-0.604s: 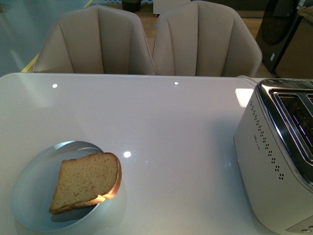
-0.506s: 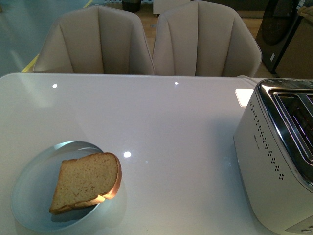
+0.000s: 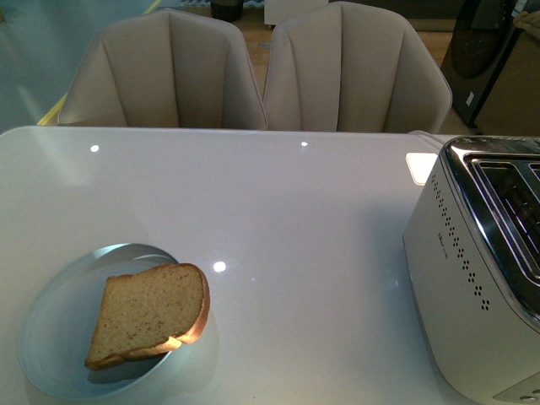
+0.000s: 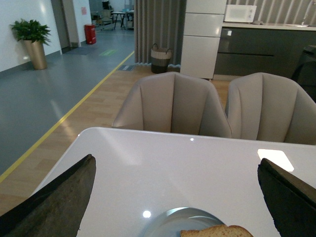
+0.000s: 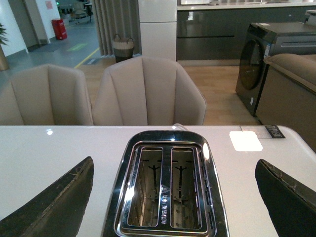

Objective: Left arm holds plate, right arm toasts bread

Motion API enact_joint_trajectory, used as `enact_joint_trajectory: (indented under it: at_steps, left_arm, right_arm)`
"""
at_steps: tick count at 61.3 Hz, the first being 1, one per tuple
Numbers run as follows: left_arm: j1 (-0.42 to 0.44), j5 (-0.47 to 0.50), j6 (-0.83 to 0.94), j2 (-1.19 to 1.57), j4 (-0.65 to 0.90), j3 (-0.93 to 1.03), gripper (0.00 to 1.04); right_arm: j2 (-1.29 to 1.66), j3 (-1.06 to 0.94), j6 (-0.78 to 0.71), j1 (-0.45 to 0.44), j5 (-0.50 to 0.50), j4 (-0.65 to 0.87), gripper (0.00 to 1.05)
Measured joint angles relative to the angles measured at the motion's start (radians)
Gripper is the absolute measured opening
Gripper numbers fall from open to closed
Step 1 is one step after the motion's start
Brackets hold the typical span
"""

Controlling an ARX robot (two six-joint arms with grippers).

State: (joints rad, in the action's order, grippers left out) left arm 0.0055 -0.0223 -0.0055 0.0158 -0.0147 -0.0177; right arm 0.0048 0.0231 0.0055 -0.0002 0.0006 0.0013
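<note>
A pale blue plate (image 3: pixel 51 329) lies on the white table (image 3: pixel 278 219) at the front left, and a slice of brown bread (image 3: pixel 148 312) rests on it, overhanging its right rim. Neither arm shows in the front view. In the left wrist view the plate (image 4: pixel 170 222) and the bread's top edge (image 4: pixel 217 231) sit low between the wide-apart dark jaws of my open left gripper (image 4: pixel 182 207), which holds nothing. My right gripper (image 5: pixel 173 202) is open over the toaster (image 5: pixel 168 182), whose two slots are empty.
The white-and-chrome toaster (image 3: pixel 472 270) stands at the table's right edge. Two beige chairs (image 3: pixel 253 72) are pushed against the far side. A white square patch (image 3: pixel 420 166) lies near the toaster's far corner.
</note>
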Motion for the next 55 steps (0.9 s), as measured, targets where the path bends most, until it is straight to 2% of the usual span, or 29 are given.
enact_joint_trajectory:
  at_steps: [1, 4, 6, 10, 16, 21, 28, 35, 40, 55]
  left_arm:
    - [0.026, -0.09, 0.009, 0.039, -0.098, -0.037, 0.98]
    - [0.079, -0.266, 0.021, 0.211, -0.333, -0.142, 0.98]
    - [0.087, -0.312, 0.021, 0.285, -0.407, -0.167, 0.98]
    - [0.093, -0.346, 0.023, 0.367, -0.412, -0.172, 0.98]
    - [0.098, -0.356, 0.028, 0.466, -0.326, -0.183, 0.98]
    - [0.105, -0.346, 0.041, 0.598, -0.192, -0.198, 0.98]
    - [0.117, -0.298, 0.068, 0.853, 0.054, -0.223, 0.98]
    - [0.148, -0.233, 0.096, 1.248, 0.346, -0.325, 0.98]
    - [0.165, -0.193, 0.111, 1.445, 0.42, -0.402, 0.98]
    - [0.186, -0.108, 0.14, 1.868, 0.451, -0.593, 0.98]
  right_arm:
    - [0.0, 0.0, 0.0, 0.0, 0.0, 0.0, 0.96]
    - [0.0, 0.0, 0.0, 0.0, -0.003, 0.0, 0.96]
    - [0.0, 0.0, 0.0, 0.0, -0.002, 0.0, 0.96]
    - [0.0, 0.0, 0.0, 0.0, -0.001, 0.0, 0.96]
    - [0.0, 0.0, 0.0, 0.0, 0.0, 0.0, 0.96]
    - [0.0, 0.0, 0.0, 0.0, 0.0, 0.0, 0.96]
    - [0.0, 0.0, 0.0, 0.0, 0.0, 0.0, 0.96]
    - [0.0, 0.0, 0.0, 0.0, 0.0, 0.0, 0.96]
    - [0.0, 0.0, 0.0, 0.0, 0.0, 0.0, 0.96]
    - [0.0, 0.0, 0.0, 0.0, 0.0, 0.0, 0.96]
